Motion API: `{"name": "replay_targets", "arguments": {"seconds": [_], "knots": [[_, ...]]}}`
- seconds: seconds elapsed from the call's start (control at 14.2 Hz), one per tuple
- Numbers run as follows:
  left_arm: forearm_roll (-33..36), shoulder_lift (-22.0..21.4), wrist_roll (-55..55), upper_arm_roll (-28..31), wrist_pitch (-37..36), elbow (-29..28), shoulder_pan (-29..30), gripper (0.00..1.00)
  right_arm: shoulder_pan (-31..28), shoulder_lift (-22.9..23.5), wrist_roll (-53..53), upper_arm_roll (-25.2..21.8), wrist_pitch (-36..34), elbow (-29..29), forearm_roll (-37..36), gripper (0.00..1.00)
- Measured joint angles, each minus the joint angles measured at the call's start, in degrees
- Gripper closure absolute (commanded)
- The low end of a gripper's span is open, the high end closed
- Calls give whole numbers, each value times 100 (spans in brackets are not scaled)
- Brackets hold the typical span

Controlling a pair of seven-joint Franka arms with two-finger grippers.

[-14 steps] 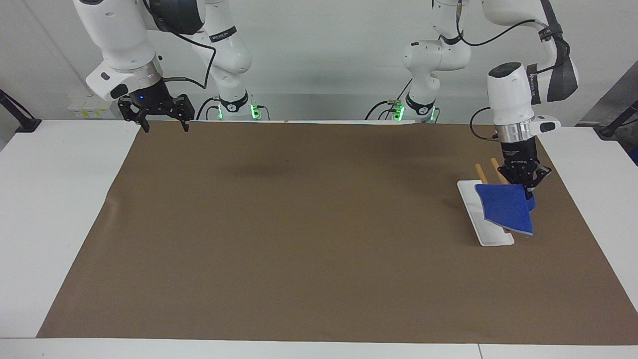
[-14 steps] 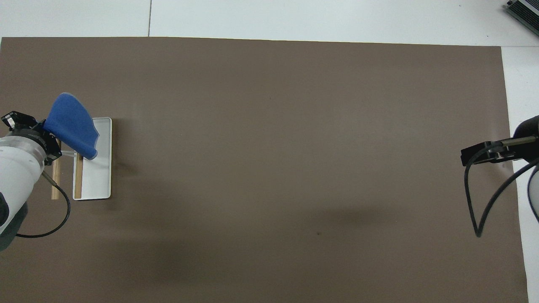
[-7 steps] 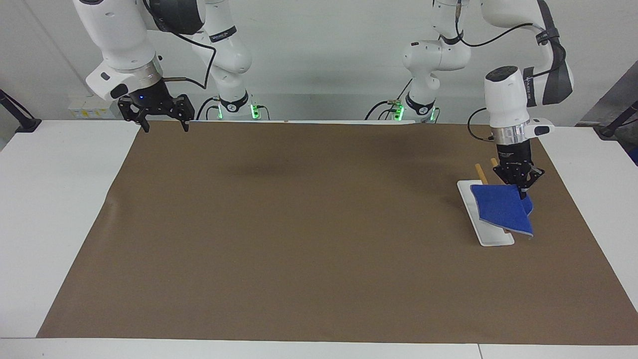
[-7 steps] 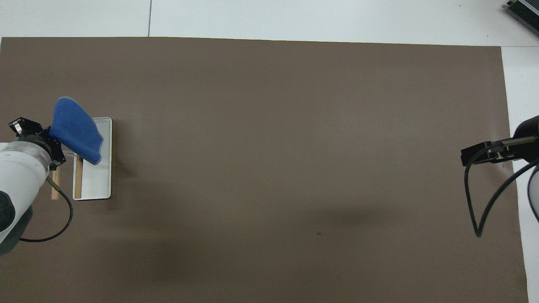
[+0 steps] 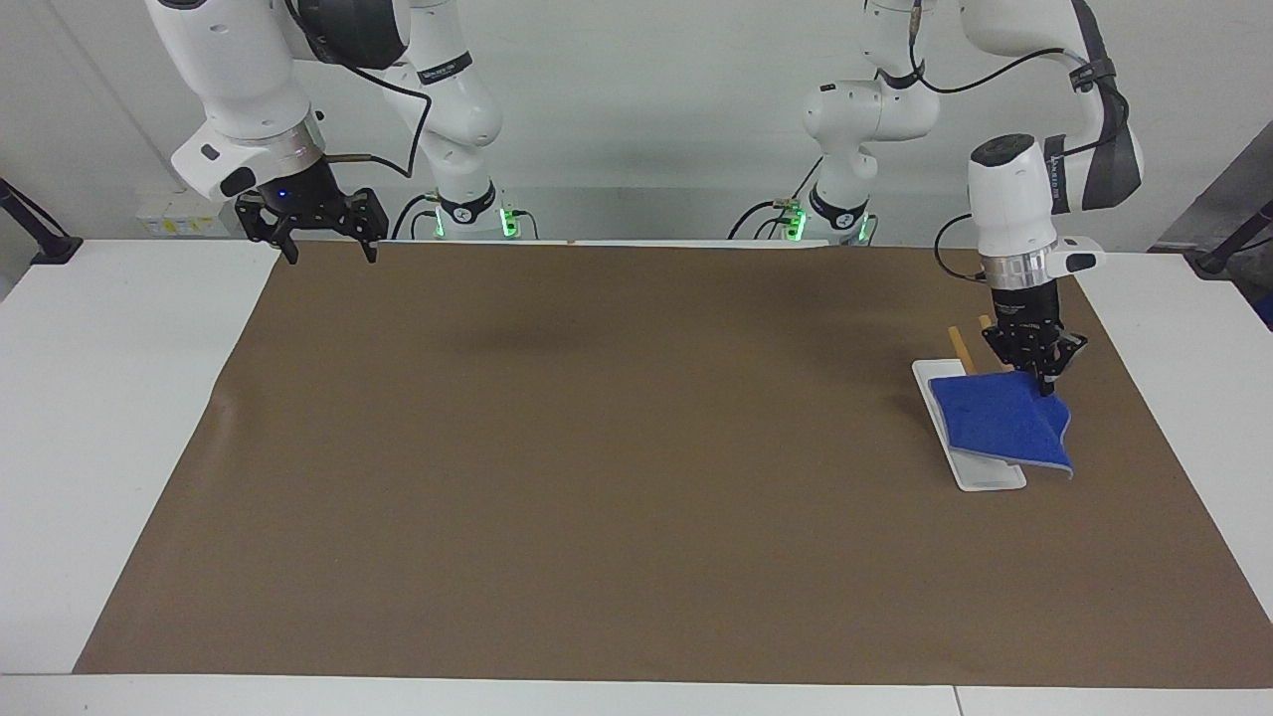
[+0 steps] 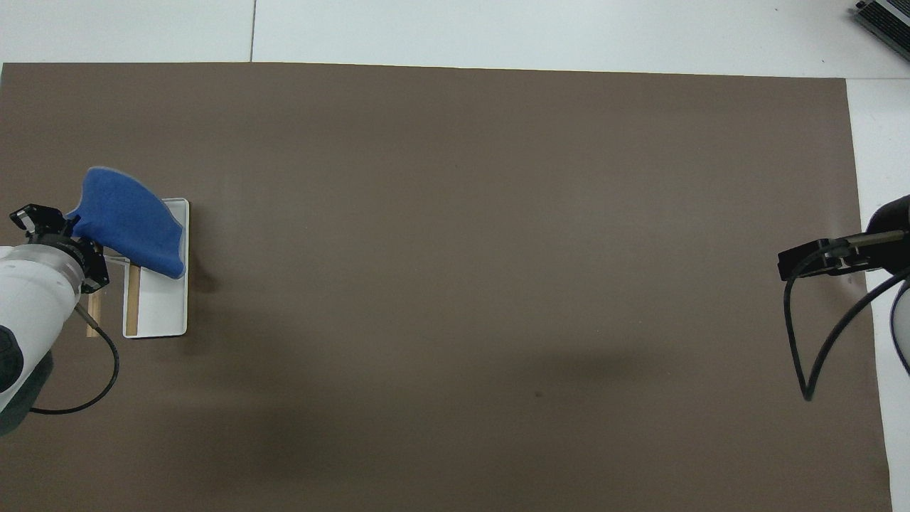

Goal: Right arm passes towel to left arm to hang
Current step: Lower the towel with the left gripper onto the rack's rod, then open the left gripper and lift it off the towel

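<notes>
With the small bright-blue microfibre towel over the rack, your left gripper is opening its fingers to let go of the cloth's upper corner.

You can see the towel spread above the flat white rectangular rack base, which sits on the brown table mat at the left arm's end of the table. In the overhead view the cloth fans out from the left gripper toward two o'clock, covering the farther part of the base. Two pale wooden rack rods show at about eleven o'clock from the towel in the facing view. Whether the cloth rests on them, you cannot tell. Your right gripper waits in the air over the mat's corner by its own base, fingers spread apart and holding nothing.
</notes>
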Motion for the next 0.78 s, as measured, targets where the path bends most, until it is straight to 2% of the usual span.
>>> {"name": "replay_targets", "arguments": {"seconds": [0.21,0.42,0.78], "knots": [[0,-37,82,5,-52,7,1,7,0,0,0,0,0,0,0,0],[0,-69,212,2,-64,62,1,0,0,0,0,0,0,0,0,0],[2,-193,989,-139,-245,352,-4,0,0,0,0,0,0,0,0,0]]}}
